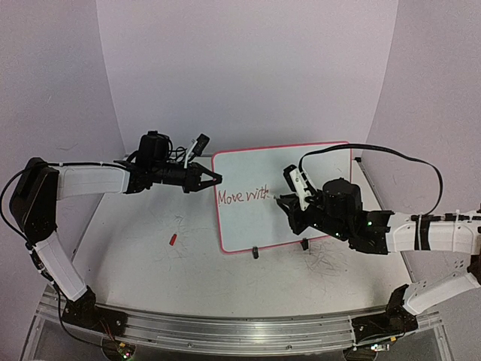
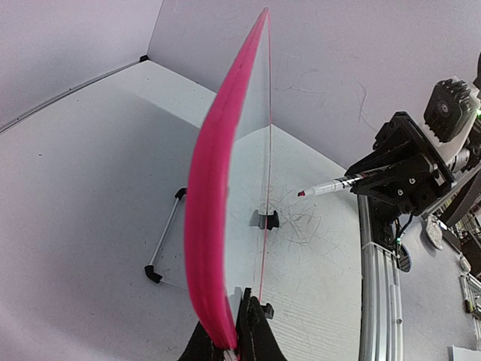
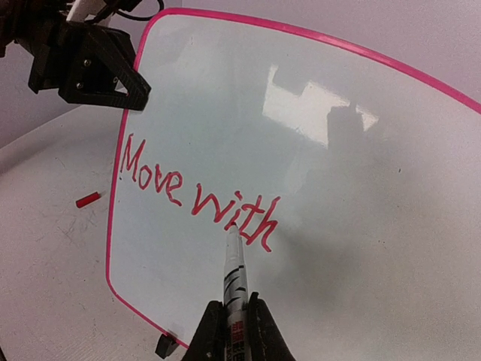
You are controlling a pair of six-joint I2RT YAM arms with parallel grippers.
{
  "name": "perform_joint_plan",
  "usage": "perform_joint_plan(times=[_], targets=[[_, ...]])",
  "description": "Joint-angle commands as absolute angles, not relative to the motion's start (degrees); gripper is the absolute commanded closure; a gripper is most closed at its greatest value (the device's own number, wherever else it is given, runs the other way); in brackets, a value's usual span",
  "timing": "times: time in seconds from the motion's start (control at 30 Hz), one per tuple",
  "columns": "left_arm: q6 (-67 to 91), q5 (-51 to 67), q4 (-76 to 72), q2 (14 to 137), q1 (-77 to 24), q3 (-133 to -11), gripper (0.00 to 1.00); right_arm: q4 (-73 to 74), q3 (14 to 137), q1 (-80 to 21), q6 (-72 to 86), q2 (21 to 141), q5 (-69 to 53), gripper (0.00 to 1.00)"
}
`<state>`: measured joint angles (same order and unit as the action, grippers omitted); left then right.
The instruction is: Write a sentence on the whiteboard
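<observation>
The whiteboard stands on its feet right of the middle of the tabletop, with its right side near the tabletop's right edge. Wider room lies on its left, where a red cap lies. The left tool pinches its left rim. The right tool clamps a marker, with the tip at the red sentence "Move with".

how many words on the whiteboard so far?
2. "Move" sits near the whiteboard's left rim; "with" is just right of it, at the tip of the marker in the right gripper. No further lettering visible.
</observation>
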<state>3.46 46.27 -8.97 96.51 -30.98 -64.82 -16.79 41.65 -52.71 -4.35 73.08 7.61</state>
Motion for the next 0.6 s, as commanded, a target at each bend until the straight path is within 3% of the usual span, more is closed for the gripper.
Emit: perform_joint_plan(times=[0.0, 0.57], targets=[[-1.7, 36.1, -6.6, 97.5, -30.8, -65.3, 1.00, -18.4, 43.7, -52.9, -5.3, 72.4, 8.8, 1.00], [1.6, 34.5, -6.6, 97.5, -30.8, -66.1, 1.00, -13.1, 48.3, -54.1, -5.5, 74.3, 10.3, 1.00]])
